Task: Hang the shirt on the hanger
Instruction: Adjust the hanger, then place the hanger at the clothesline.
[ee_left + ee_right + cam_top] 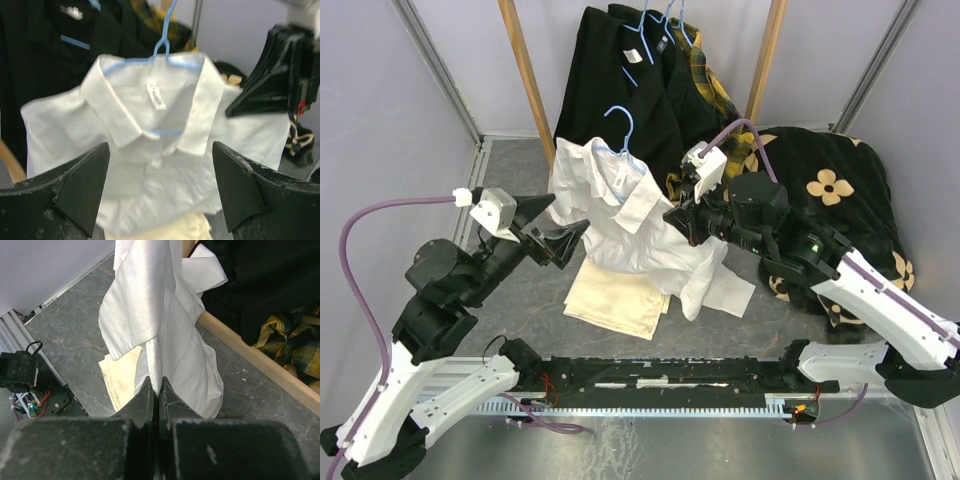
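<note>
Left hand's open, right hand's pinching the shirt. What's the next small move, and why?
Probably open the right hand and release the shirt. It already sits on the light-blue wire hanger, whose wire shows inside the collar, and the left hand is open, gripping nothing. That pinch seems to be all that tugs the cloth sideways.

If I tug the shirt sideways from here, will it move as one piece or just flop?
Probably floppy: the shirt hangs in limp folds from the right gripper, so a tug likely stretches cloth first. It looks thin and light, and could slip along the thin hanger.
</note>
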Controlling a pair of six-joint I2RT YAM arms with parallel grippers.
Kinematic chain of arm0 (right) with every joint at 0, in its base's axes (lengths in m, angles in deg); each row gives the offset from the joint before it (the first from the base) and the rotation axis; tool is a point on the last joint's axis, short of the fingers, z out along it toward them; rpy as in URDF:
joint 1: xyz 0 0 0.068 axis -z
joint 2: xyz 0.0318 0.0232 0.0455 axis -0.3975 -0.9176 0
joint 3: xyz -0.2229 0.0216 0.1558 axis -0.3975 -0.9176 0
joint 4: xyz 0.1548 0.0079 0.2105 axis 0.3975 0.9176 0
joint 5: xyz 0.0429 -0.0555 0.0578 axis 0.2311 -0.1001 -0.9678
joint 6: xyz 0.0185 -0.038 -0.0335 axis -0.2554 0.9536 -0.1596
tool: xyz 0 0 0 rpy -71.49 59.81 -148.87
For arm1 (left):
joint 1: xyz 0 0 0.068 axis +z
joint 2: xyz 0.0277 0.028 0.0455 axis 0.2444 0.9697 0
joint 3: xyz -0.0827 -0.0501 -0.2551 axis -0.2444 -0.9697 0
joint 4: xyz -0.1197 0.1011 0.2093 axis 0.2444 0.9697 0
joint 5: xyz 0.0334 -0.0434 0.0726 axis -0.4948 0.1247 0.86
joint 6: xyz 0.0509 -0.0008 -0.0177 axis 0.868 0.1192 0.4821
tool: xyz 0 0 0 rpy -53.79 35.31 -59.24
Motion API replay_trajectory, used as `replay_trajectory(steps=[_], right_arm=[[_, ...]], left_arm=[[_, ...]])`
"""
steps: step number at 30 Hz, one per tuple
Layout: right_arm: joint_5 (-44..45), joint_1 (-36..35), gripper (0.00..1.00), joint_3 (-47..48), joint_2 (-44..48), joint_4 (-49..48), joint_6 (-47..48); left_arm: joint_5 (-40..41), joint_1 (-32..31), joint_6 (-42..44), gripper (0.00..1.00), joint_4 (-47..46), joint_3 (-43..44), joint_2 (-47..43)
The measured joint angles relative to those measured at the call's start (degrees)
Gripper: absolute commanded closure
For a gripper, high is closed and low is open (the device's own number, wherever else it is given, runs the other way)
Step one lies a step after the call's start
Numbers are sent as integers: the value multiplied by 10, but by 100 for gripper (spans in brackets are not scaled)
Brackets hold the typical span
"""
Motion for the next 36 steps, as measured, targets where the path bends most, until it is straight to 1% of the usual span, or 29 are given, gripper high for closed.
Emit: replay_trajectory(steps=[7,13,17,23,28,31,36], right_arm=[[16,0,100,19,-24,-1,1],[71,0,100,64,-59,17,-5],[102,0,100,90,-76,31,-8],[124,0,100,111,-95,48,-9],[128,0,100,152,-130,67,-5],[136,0,100,182,-155,76,2],[155,1,100,215,-186,81,16]], left_arm=[[52,0,-31,11,108,-18,-22],[91,0,-57,10,160,-23,-30],[106,0,-66,10,188,-23,-6],[128,0,-67,8,204,-23,59],[146,0,-69,8,210,-23,88],[147,0,-71,8,214,-23,80],[165,0,-75,7,218,-23,34]])
